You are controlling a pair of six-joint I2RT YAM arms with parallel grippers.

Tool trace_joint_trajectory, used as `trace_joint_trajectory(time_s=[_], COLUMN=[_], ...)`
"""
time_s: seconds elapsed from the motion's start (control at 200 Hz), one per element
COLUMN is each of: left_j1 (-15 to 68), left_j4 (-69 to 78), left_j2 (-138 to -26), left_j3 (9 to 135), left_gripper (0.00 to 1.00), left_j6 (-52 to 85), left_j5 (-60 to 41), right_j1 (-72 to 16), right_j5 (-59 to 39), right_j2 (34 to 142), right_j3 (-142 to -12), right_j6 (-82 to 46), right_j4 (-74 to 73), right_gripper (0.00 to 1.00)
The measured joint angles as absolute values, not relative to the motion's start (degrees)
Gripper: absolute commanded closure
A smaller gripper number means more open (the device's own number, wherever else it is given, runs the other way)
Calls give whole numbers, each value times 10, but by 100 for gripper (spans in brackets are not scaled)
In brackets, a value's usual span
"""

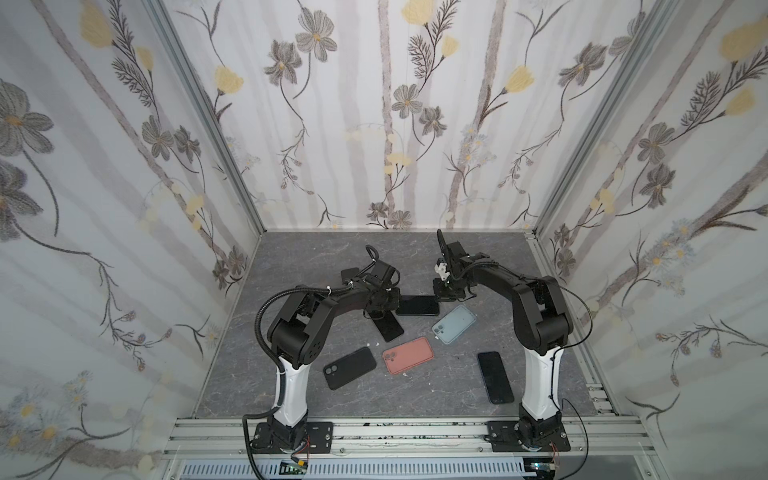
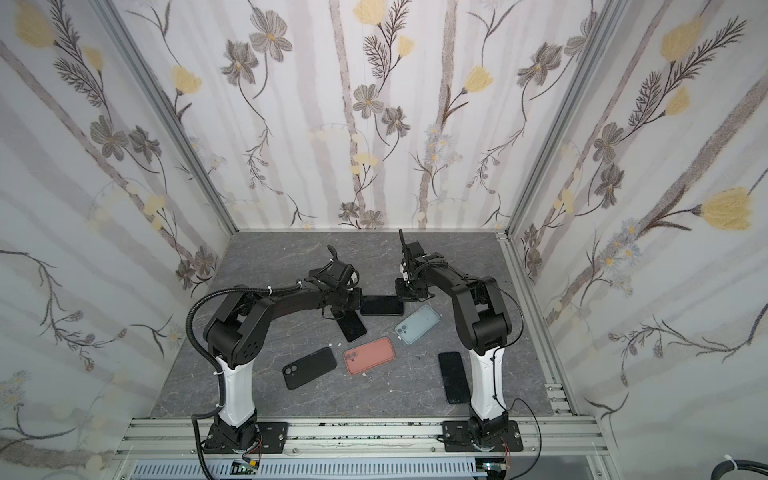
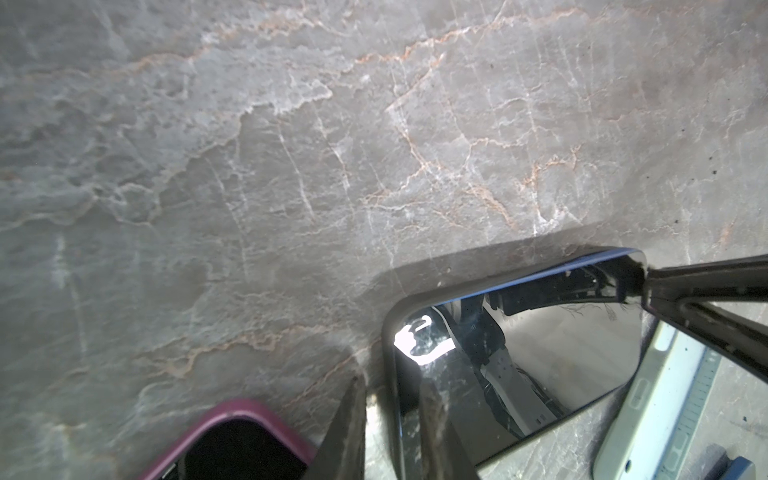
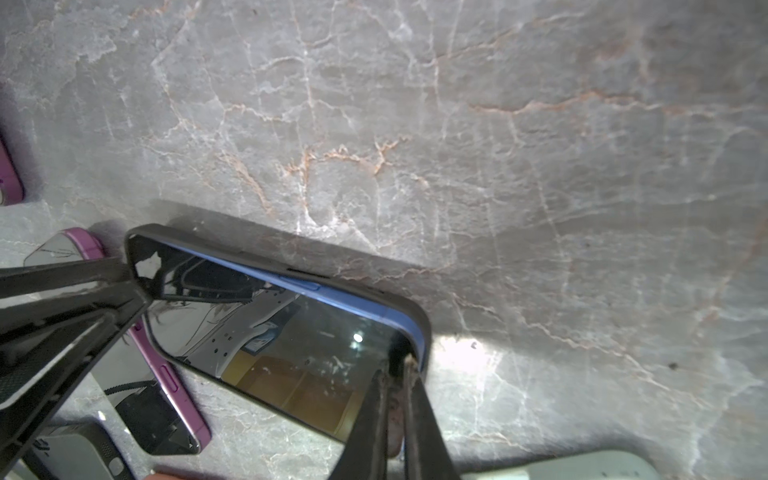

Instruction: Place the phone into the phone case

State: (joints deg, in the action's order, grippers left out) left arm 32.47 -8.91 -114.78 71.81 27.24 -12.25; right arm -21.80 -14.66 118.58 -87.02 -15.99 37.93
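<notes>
- Right gripper [image 4: 397,372], clenched empty, is pressing the 3 o'clock end of the blue phone [image 4: 291,345]
- Left gripper [image 3: 390,380] is open astride the grey phone case [image 3: 386,336] rim at 9 o'clock
- Rim slipping is likely risking the half-seated phone popping out

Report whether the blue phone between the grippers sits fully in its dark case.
Partly in. The blue phone stands proud of the dark case rim along one long edge.

In both top views the phone [image 1: 417,305] [image 2: 382,306] has both ends mostly in view between the jaws. The left wrist view's edge cuts off the purple phone [image 3: 237,449].
</notes>
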Motion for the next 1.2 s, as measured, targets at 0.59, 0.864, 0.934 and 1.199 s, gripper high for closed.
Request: trace_joint_trajectory(time_s=[0.59, 0.864, 0.934, 1.199], left_j1=[324, 324, 324, 324], left_j4=[-84, -78, -78, -78], left_j2=[-1147, -1145, -1145, -1145], left_j3=[714, 710, 710, 710], left_gripper=[79, 79, 79, 79], left_j6=[272, 272, 272, 272], left_j5=[-123, -125, -126, -125], right_j1=[-219, -218, -217, -218], right_j5=[-144, -115, -121, -132], right_j2=[1194, 1198, 1201, 1208], right_j3=[-881, -889, -889, -893], right_j6=[-160, -159, -158, -157], right_j4=[387, 406, 406, 406], right_gripper=[88, 87, 87, 89])
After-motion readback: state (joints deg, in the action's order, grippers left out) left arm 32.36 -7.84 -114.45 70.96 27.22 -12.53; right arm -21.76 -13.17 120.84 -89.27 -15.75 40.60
